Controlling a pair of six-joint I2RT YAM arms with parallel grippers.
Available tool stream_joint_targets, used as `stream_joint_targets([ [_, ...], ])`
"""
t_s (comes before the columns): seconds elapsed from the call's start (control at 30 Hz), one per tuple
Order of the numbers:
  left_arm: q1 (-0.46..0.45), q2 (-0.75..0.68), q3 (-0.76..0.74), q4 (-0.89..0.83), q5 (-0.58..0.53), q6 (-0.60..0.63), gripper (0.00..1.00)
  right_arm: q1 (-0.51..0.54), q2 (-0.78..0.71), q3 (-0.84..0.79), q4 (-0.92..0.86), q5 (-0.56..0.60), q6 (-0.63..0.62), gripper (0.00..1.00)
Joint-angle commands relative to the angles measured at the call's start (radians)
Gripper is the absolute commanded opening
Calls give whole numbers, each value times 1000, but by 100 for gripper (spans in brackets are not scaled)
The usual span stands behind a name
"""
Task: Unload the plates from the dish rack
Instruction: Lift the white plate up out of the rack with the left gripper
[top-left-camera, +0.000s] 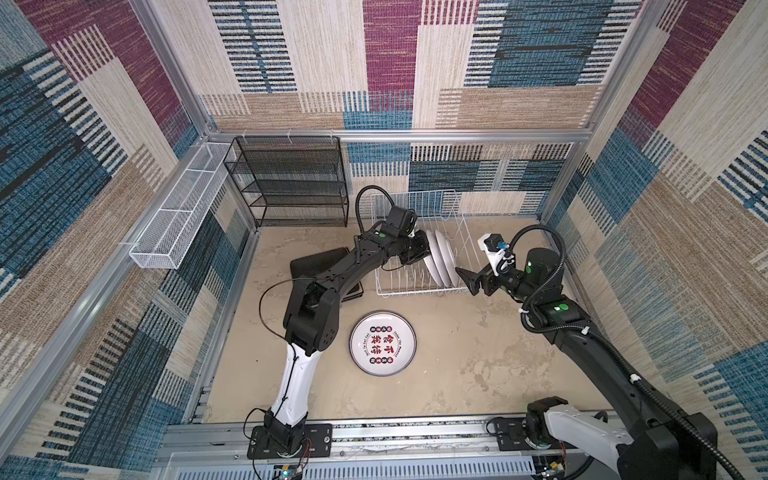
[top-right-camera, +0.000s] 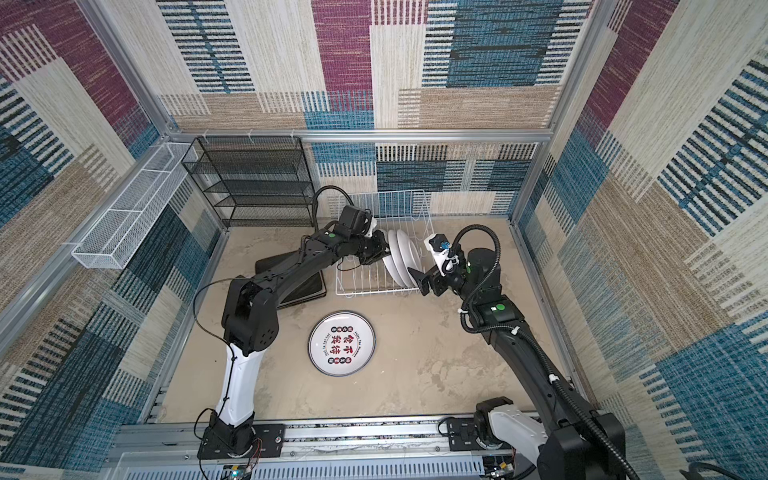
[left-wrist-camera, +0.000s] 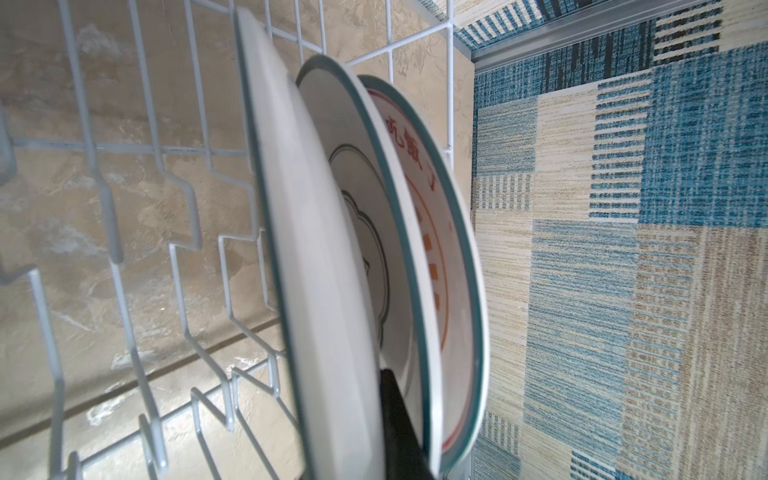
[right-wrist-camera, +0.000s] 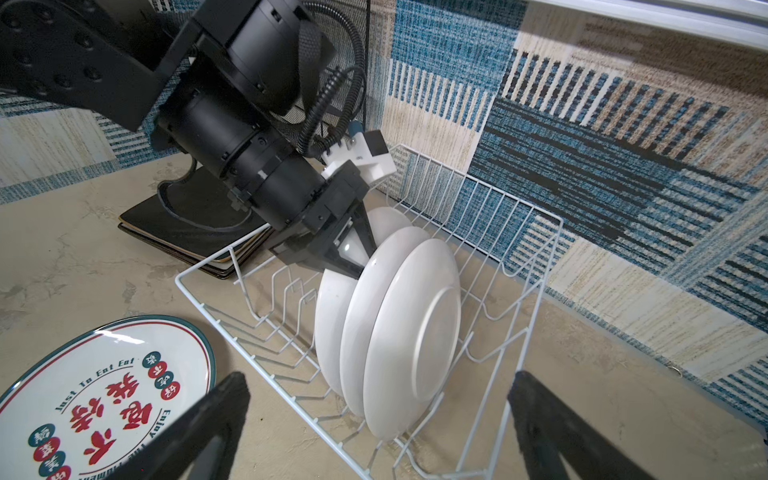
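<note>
Along the left wall we see the white mesh basket (top-left-camera: 166, 232), with the black mesh shelf (top-left-camera: 291, 183) beside it at the back. In front of the shelf a stack of square plates (top-left-camera: 309, 261) lies black backs up on the table (top-left-camera: 478, 374), partly under the left arm. Nearer us, one round plate (top-left-camera: 382, 343) lies flat, face up, out of the rack. The left gripper (right-wrist-camera: 351, 262) is clamped on the top rim of the first upright plate (right-wrist-camera: 330, 332), one finger (left-wrist-camera: 399, 415) wedged behind it. That plate, the second upright plate (right-wrist-camera: 370, 316) and the third upright plate (right-wrist-camera: 411, 340) stand between the prongs of the dish rack (top-left-camera: 403, 284). Just right of the rack, the right gripper (top-left-camera: 467, 281) hangs with its fingers spread wide, holding nothing.
</note>
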Motion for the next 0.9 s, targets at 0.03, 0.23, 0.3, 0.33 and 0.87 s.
stream_joint_targets([
  [0.03,21,-27,19,-34,21,10,0,0,15,11,42,-6,18,100],
  [0.23,35,-51,19,-37,45,17,0,0,34,22,48,-13,20,100],
  [0.3,35,-60,20,-37,52,18,0,0,35,24,48,-13,18,100],
  [0.33,35,-64,24,-42,55,22,0,-1,36,26,48,-13,17,100],
  [0.87,52,-148,50,-127,77,68,0,0,67,42,68,-38,14,100],
])
